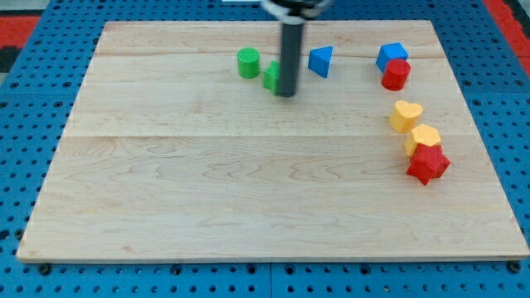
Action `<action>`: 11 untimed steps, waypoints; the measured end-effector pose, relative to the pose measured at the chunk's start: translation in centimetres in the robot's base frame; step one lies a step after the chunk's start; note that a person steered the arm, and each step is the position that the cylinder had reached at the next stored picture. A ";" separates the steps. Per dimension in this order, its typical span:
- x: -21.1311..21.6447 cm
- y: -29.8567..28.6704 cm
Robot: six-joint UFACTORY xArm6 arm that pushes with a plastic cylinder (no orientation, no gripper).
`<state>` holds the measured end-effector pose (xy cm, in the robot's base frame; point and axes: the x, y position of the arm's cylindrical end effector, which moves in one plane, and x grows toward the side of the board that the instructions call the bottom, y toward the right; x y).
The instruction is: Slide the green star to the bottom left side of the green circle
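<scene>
Mid-push, tip point(286, 93) — a bare rod, no jaws to open or close — pressed against green star point(271, 76) just left, green circle point(248, 63) further left; next, nudging down-left.

Blue triangle point(321, 60), far right (clustered): blue, red, yellow blocks point(410, 116).

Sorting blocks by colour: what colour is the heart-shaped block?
Yellow; the heart block shows clearly in the camera view, at the view's right.

Pale matt wooden board point(248, 190) on blue pegboard point(33, 99).
</scene>
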<state>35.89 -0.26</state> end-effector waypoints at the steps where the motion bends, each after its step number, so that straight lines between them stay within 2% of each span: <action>1: 1.6 0.1; 2: 2.5 4.4; 3: -0.6 4.4; 4: -1.6 3.8; 7: -1.5 -12.1; 8: -0.4 -10.6; 9: 0.7 -4.1; 10: -1.4 -1.0; 11: -3.2 -4.1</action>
